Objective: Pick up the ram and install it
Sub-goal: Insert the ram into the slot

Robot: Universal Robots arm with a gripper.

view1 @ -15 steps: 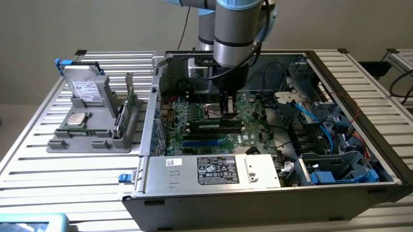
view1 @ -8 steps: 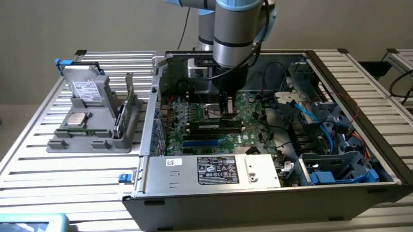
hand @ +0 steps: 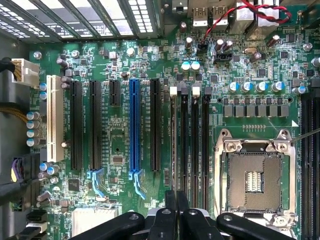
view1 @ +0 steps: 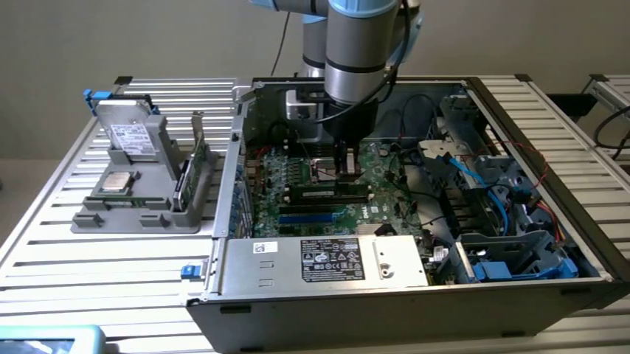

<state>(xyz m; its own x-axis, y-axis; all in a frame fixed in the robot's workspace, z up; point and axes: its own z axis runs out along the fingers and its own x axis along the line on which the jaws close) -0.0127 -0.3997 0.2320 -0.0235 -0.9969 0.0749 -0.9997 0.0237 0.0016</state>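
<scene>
Claw point(view1: 344, 175) shut, down inside open grey computer case point(view1: 232, 199) on slatted bench point(view1: 59, 251). Slim dark-green ram stick point(view1: 328, 194) stands in motherboard slot beneath claw. Pick-up done; probably seating, latching unclear.

The arm point(view1: 359, 44) ran off the exterior view's top edge, its jaws lost against the dark motherboard point(view1: 389, 173). Print on the power supply label point(view1: 333, 260) was too small to read.

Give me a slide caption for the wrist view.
Shut hand hovers over memory slots beside the empty CPU socket on a green motherboard.
</scene>
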